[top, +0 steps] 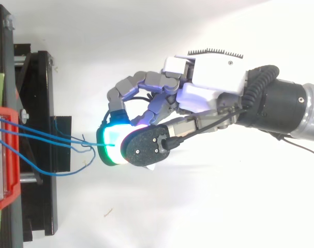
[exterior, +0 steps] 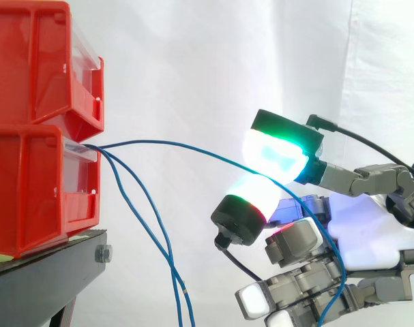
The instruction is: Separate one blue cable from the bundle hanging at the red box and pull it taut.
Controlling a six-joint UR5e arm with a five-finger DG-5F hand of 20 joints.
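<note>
Hand [top: 208, 82] pinches one blue cable [exterior: 179, 144] between two glowing pads [exterior: 278, 153], out to the right of the lower red box [exterior: 29, 191]. Cable arcs gently from the box front to the pinch; other blue strands [exterior: 172, 271] hang loose below it, beside the black stand [exterior: 43, 262].

glossy plastic bins [exterior: 31, 178], matt blk stand [exterior: 44, 267]

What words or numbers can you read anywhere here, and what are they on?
None: no words, numbers or signs can be read.
The red bins have clear front strips, but no writing shows on them.
The robot hand, the blue cable it pinches and the black stand carry no readable print either.
</note>
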